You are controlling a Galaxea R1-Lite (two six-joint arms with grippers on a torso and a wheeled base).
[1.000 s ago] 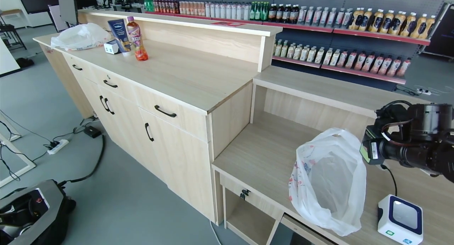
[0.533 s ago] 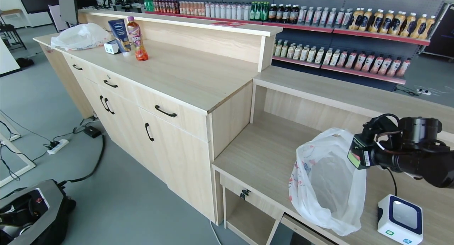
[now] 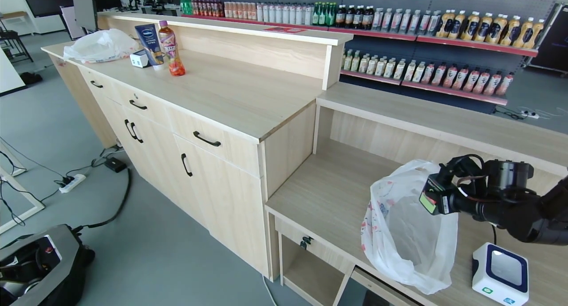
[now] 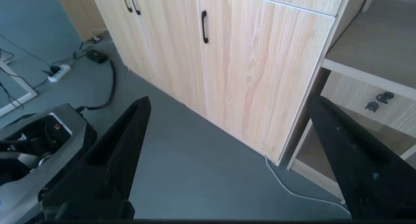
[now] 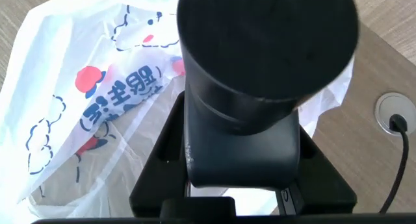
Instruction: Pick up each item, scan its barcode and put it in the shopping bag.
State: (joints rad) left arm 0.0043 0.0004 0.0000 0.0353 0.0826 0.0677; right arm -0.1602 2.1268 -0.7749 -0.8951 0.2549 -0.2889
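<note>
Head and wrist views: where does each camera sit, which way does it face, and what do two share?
Head view: on the robot's head, facing forward and down over the low desk, shopping bag and scanner; right arm over the bag.
Left wrist view: on the left wrist, facing down at floor and cabinet doors; the open left pincer frames it.
Right wrist view: on the right wrist, facing down onto the shopping bag; a dark cylinder blocks the middle.
Shared: head and right wrist views both show the bag.
</note>
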